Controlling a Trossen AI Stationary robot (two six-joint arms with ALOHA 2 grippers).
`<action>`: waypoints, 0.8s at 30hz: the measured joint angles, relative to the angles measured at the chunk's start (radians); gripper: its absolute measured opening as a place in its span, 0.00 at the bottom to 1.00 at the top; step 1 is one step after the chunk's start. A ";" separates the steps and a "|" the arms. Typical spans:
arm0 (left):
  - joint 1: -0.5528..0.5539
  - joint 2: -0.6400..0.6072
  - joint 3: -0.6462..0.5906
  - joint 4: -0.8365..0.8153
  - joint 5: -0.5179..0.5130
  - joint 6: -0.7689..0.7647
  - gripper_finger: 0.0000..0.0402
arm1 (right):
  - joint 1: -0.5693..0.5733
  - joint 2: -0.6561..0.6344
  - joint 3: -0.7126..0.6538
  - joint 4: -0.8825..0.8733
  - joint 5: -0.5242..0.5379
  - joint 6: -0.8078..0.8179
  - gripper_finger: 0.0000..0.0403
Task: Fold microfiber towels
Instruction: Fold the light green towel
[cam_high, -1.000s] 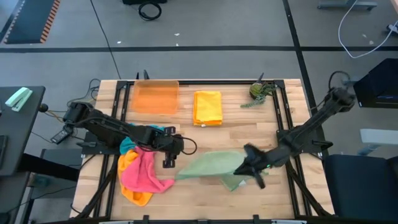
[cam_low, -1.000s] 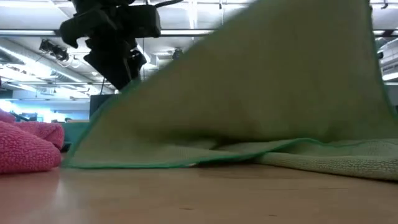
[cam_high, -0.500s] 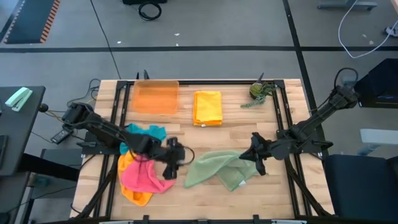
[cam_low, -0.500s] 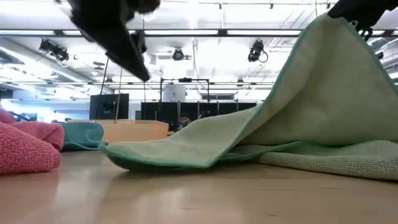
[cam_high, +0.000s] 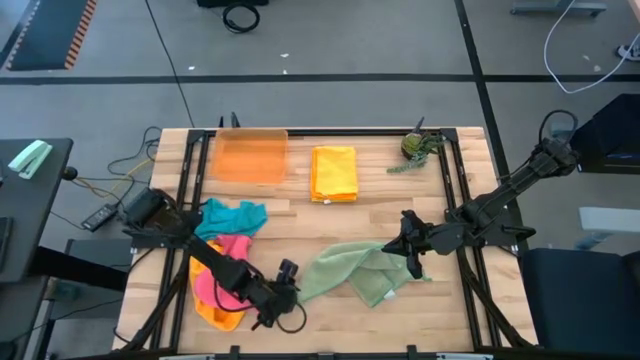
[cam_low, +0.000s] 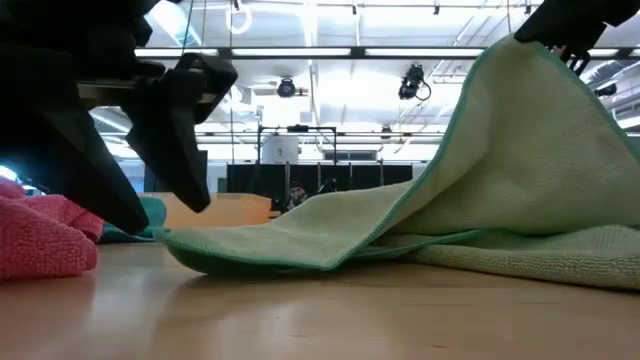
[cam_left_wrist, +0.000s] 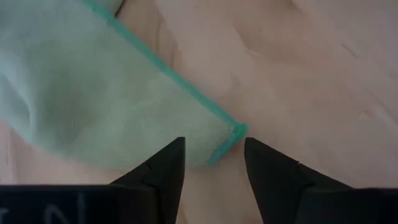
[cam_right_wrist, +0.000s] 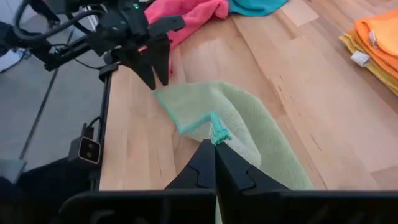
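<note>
Biggest risk as I saw it: left gripper (cam_left_wrist: 211, 163) was down at the free corner of the green towel (cam_high: 352, 270) w/ fingers straddling the teal hem, but only the tip of that corner sat between them. If they came together a bit off, they'd pinch air or just the hem and the corner would slip out on the lift. Pressing too low could also bunch the cloth vs the table (cam_high: 400, 205).

Other worry: right gripper (cam_right_wrist: 216, 144) held its corner up in the air, so any pull from the left would drag the whole towel sideways, maybe tug it out of the right's pinch.

Tools: left's fingers stood partly spread, nothing held, corner just at the tips. Right's were pressed together, pinching the towel's corner.

Green towel lay on the table's front middle, one edge raised. Pink towel (cam_high: 225, 275) heaped nearby on the left.
</note>
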 joint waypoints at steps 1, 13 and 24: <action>-0.003 0.004 0.000 0.005 -0.002 0.031 0.43 | 0.000 0.002 0.000 0.002 -0.001 0.000 0.00; -0.021 0.091 0.002 0.097 -0.059 0.214 0.45 | -0.015 0.005 0.000 0.006 -0.002 0.005 0.00; 0.003 0.090 0.001 0.117 -0.094 0.178 0.09 | -0.027 0.005 0.000 0.002 -0.002 0.005 0.00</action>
